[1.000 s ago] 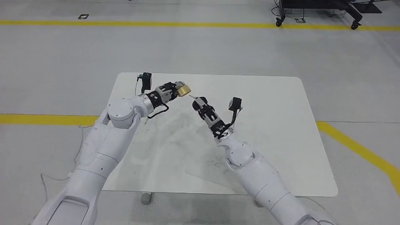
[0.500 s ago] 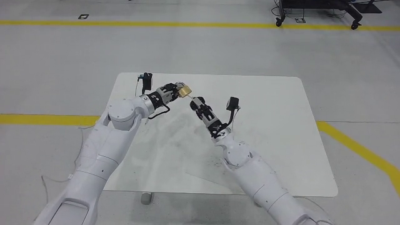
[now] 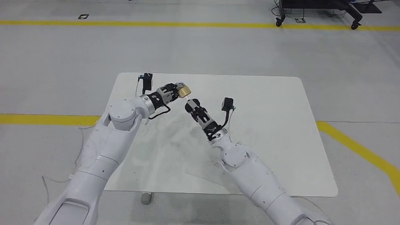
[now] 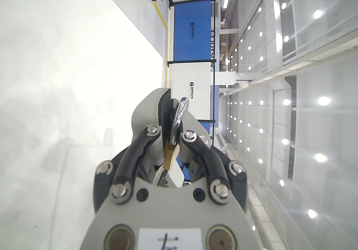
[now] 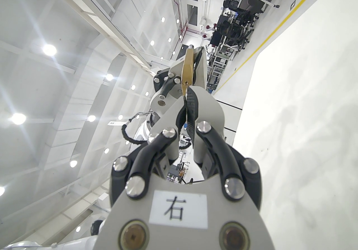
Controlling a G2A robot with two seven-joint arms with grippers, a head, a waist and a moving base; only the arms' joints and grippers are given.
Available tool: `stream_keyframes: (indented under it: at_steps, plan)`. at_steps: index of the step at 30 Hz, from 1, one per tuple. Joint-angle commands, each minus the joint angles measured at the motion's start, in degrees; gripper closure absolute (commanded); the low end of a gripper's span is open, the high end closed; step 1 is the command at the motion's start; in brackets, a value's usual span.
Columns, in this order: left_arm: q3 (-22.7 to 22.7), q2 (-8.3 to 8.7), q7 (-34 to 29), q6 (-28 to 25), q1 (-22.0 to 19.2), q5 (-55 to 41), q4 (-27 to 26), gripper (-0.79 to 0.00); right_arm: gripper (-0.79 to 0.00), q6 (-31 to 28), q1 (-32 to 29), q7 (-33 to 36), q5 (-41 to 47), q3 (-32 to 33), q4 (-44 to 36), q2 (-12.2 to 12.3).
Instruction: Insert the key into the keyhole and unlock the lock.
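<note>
A brass padlock (image 3: 183, 90) with a silver shackle (image 4: 179, 117) is held above the white table (image 3: 275, 100), and my left gripper (image 3: 177, 90) is shut on it. In the left wrist view the brass body (image 4: 170, 154) sits between the pads. My right gripper (image 3: 189, 105) is just below and right of the lock, shut on a thin key (image 5: 185, 107). In the right wrist view the key's tip meets the lock's brass underside (image 5: 186, 72). How deep it sits I cannot tell.
Both arms hover over the rear left part of the table. A yellow floor line (image 3: 350, 140) runs past the table's right side. Trolleys and a dark rack (image 3: 319, 0) stand far behind.
My right gripper has moved left with the key, closing on the padlock. The left arm and the lock have kept still.
</note>
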Motion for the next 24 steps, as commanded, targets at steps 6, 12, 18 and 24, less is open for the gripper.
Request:
stream_keyframes:
  at_steps: [6,12,18,24]
  plan:
    - [0.3,-0.02,-2.1,-0.9,-0.1,1.3,-0.2,0.0,0.0,0.3,0.0,0.2,-0.7,0.9,-0.1,-0.1]
    - [0.2,-0.05,-3.5,-2.2,-0.1,1.4,-0.2,0.0,-0.012,0.1,-0.1,0.7,-1.0,1.6,-0.4,-0.2]
    - [-0.6,-0.12,-3.1,-2.6,0.3,0.1,0.1,0.0,-0.785,-2.8,-1.3,1.8,-1.0,2.7,-1.4,0.0]
    - [-1.6,-0.37,-4.8,-2.6,0.5,-4.6,1.1,0.0,-0.48,-12.0,-4.3,4.0,2.1,4.1,-4.2,0.4]
